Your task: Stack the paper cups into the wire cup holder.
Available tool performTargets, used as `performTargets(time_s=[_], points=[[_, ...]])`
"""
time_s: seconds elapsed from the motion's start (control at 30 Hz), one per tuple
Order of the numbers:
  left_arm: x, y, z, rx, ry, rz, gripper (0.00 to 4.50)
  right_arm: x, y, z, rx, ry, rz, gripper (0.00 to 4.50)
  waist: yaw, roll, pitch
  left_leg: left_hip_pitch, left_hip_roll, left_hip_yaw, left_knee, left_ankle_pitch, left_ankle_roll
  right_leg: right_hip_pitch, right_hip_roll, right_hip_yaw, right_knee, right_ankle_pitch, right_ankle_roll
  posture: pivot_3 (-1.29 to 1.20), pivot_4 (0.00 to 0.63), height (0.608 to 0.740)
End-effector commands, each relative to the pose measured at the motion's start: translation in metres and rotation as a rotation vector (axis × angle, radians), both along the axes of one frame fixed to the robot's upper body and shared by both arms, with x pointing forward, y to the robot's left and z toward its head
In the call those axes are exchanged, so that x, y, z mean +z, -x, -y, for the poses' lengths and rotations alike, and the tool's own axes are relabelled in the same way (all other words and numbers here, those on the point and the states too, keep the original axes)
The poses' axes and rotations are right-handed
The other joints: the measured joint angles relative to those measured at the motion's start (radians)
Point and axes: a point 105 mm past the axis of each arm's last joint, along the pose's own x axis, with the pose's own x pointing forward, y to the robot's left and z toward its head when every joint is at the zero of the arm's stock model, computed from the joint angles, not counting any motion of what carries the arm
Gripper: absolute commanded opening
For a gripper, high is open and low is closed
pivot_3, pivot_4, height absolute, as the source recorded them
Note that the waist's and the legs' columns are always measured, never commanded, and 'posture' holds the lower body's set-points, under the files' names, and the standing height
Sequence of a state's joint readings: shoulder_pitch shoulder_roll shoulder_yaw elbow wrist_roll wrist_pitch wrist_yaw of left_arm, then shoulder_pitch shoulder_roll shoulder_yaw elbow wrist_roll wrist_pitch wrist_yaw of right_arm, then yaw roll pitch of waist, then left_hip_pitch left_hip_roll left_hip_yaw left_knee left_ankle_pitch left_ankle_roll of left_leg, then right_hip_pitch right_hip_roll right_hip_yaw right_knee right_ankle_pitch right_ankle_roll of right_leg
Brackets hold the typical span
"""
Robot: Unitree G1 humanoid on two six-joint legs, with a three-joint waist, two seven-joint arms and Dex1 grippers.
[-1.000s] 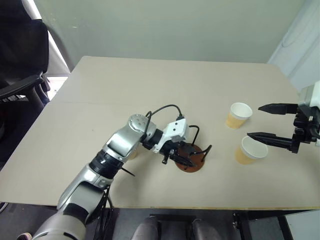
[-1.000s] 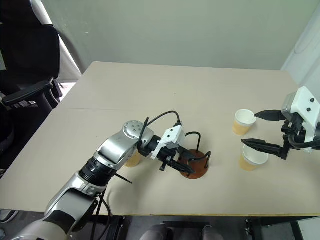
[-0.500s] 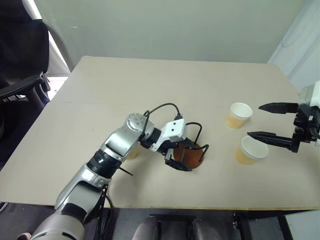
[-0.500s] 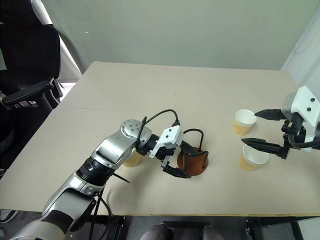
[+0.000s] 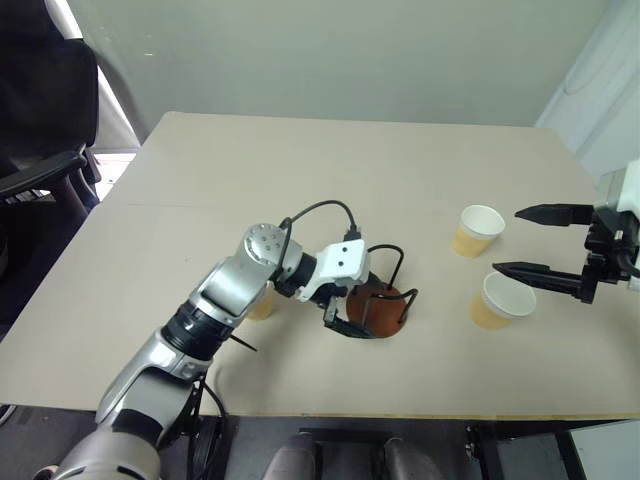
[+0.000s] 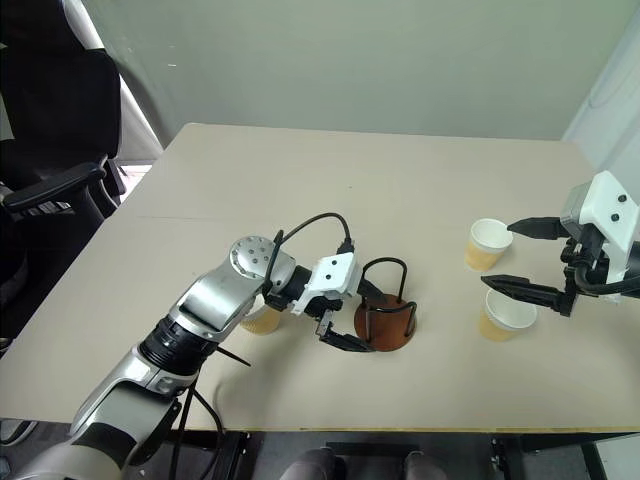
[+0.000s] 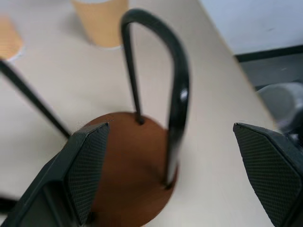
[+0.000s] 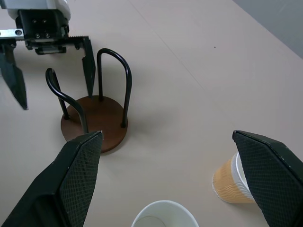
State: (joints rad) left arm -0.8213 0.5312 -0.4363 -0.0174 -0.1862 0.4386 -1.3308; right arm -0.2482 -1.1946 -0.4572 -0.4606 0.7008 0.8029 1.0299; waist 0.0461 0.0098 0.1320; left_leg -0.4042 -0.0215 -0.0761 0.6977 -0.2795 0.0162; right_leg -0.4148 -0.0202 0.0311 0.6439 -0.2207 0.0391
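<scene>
while one wire cup holder (image 6: 386,322) stands empty, three paper cups (image 6: 487,243) wait

No legible text, label, brand, number or sign is found on any surface in these views
</scene>
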Motion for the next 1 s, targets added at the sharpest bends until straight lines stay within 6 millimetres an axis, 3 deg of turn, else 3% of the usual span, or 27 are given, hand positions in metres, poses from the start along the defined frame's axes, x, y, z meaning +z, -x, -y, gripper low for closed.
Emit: performTargets(time_s=[0.03,0.6,0.87,1.0], points=[[0.031,-0.008,-0.001,0.030,0.086,0.074,4.49,0.012,-0.001,0.000,-0.004,0.025,0.064,4.50,0.000,0.000,0.000,0.000,0.000,0.000,0.000,0.000,0.000,0.000,0.000,0.000,0.000,0.000,0.000,0.00,0.150,0.740],[0.079,-0.007,-0.024,0.101,0.277,-0.037,4.49,0.012,-0.007,0.004,-0.010,0.064,0.073,4.50,-0.001,0.000,0.000,0.000,0.000,0.000,0.000,0.000,0.000,0.000,0.000,0.000,0.000,0.000,0.000,0.00,0.150,0.740],[0.116,-0.021,-0.052,0.211,0.352,0.016,4.49,0.002,-0.027,0.016,-0.026,0.194,0.078,4.50,-0.005,0.000,0.000,0.000,0.000,0.000,0.000,0.000,0.000,-0.001,0.000,0.000,0.000,0.000,0.000,0.00,0.150,0.740],[0.126,-0.023,-0.064,0.255,0.376,0.036,4.49,-0.004,-0.048,0.024,-0.041,0.278,0.100,4.50,-0.008,0.000,0.000,0.000,0.000,0.000,0.000,0.000,0.001,0.000,0.000,0.000,-0.001,0.000,0.000,0.00,0.150,0.740]])
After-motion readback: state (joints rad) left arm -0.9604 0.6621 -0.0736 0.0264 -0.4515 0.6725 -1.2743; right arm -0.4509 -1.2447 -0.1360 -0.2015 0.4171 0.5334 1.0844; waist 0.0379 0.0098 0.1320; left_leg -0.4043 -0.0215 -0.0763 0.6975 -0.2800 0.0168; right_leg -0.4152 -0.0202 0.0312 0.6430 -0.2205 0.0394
